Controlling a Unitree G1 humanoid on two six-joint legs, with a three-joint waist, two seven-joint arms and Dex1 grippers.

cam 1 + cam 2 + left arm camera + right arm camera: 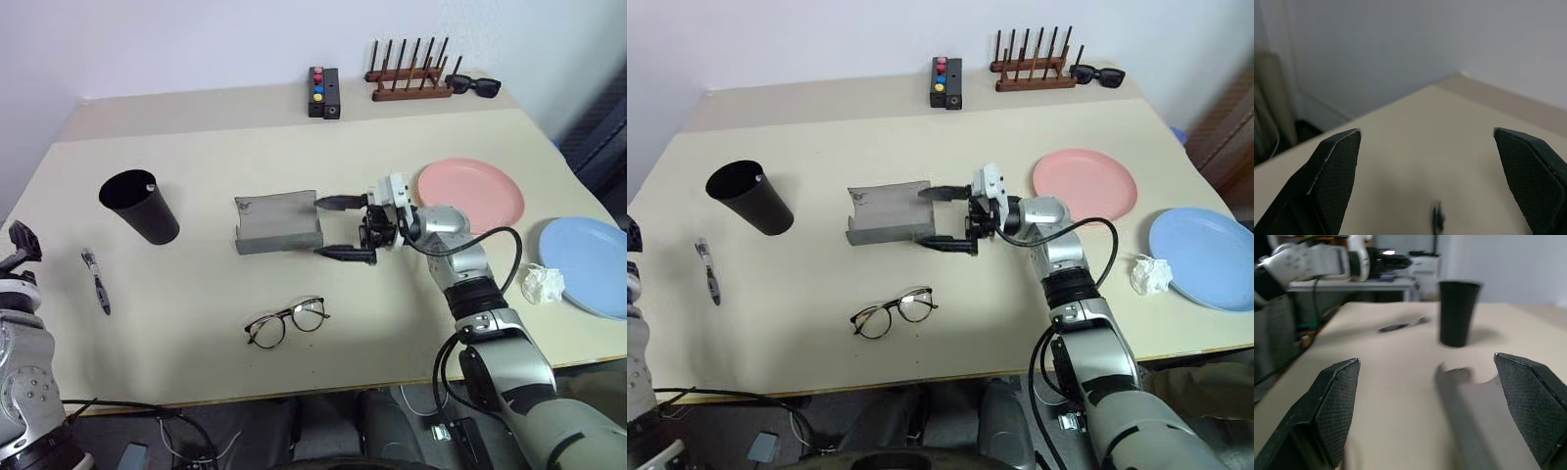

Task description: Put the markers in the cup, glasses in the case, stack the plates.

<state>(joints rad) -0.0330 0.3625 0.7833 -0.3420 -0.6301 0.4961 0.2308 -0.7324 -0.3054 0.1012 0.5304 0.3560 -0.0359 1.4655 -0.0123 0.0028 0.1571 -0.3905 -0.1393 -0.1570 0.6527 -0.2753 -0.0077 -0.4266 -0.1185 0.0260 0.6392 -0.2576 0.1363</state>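
Two grippers are in view, both spread wide with nothing between their fingers. The right gripper (345,229) points level across the beige worktop (196,323) at the right end of the grey case (278,223), which lies open near the middle; its fingertips sit just beside that end, one toward the back edge and one toward the front. The left gripper (1430,181) hangs over the worktop's left edge, holding nothing. Near it, one marker (95,280) lies flat, in front of and to the left of the black cup (139,205), which stands upright left of the case. The glasses (285,322) rest unfolded in front of the case, apart from it. To the right, the pink plate (471,192) and the blue plate (586,262) lie separately, unstacked, with a crumpled white wad (542,284) touching the blue plate's left rim.
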